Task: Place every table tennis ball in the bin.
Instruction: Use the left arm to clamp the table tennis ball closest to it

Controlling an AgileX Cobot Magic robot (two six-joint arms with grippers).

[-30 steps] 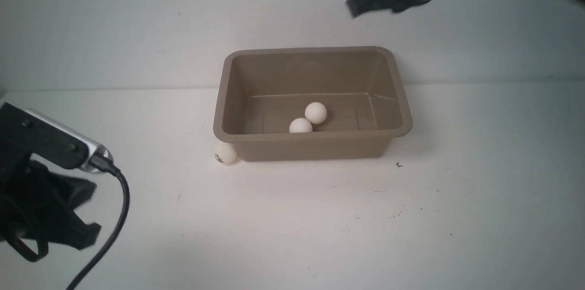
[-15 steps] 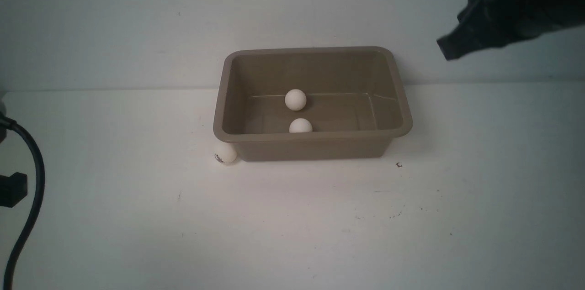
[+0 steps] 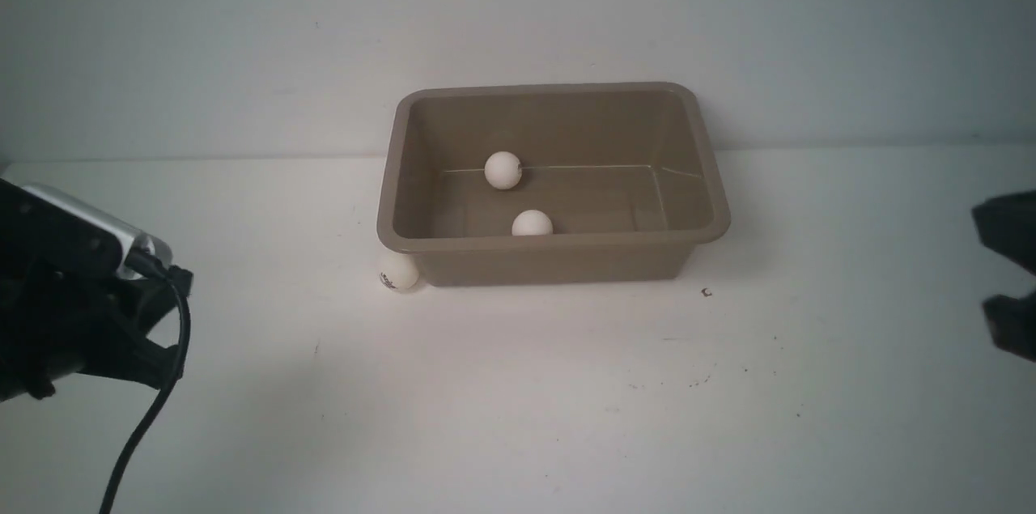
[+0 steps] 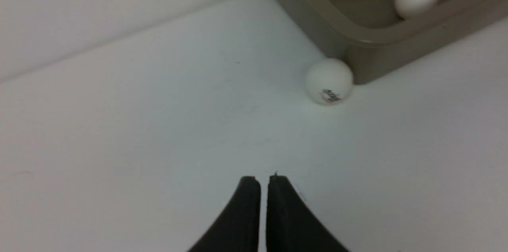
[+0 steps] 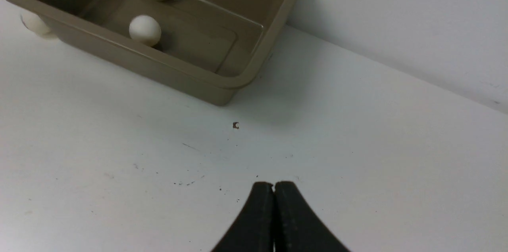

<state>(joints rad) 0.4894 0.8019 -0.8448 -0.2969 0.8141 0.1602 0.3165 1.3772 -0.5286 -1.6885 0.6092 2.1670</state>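
From the front, two balls lie inside the bin (image 3: pixel 558 240): the far ball (image 3: pixel 503 170) at the back wall and the near ball (image 3: pixel 532 223) by the front wall. The third ball (image 3: pixel 399 272) sits on the table (image 3: pixel 518 401), touching the bin's front-left corner. In the left wrist view, the left gripper (image 4: pixel 264 182) has its fingers together and empty, apart from that ball. In the right wrist view, the right gripper (image 5: pixel 274 188) is likewise closed on nothing, away from the bin. Two balls are in, by my reading, and one is left

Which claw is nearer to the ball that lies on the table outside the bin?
Left. The left claw faces the ball from the bin's left side, apart from it. The right claw is beyond the bin's right end, farther away.
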